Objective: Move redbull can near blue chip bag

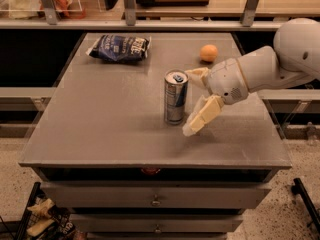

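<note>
Open-fingered, the end effector (190,102) is hanging just to the right of the can (175,98), above the middle of the counter (100,129). Its two pale fingers are spreading wide apart and gripping nothing. One finger (197,74) is pointing toward the can's top rim, and the other (202,115) is slanting down toward the counter beside the can's base. Both fingertips are lying very close to the can, but whether either one is touching it cannot be told. The white arm (260,66) is coming in from the right edge of the view.

The can is standing upright near the centre of the counter, its silver top and pull tab facing up. The chip bag (120,48) is lying flat at the far left part of the counter, well apart from the can. An orange ball (209,53) is resting at the far right part of the counter, behind the end effector and apart from the bag. Below the counter's front edge, drawers (156,200) are showing small handles.
</note>
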`<state>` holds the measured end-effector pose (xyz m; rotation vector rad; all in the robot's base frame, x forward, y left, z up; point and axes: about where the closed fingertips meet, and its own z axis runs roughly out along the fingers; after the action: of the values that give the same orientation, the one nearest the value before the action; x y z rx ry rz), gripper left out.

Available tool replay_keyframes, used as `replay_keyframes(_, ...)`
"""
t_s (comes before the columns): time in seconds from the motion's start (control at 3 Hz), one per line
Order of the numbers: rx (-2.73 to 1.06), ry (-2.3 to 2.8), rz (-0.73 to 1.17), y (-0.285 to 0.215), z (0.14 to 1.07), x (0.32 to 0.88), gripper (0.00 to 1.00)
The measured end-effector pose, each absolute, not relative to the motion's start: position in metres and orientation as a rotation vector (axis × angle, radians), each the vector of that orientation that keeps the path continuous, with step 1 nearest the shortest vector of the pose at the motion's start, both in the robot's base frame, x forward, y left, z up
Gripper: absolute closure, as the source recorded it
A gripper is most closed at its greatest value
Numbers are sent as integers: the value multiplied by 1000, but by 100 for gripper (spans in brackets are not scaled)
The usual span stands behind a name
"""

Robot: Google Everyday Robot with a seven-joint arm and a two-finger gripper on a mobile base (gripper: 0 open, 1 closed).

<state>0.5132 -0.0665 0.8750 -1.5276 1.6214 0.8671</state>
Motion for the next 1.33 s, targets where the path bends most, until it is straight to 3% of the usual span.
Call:
replay_keyframes(0.33,-1533,1570,945,-49,867,514,18)
replay_keyframes(1.33,-1527,1445,1058,-25,882,518,88)
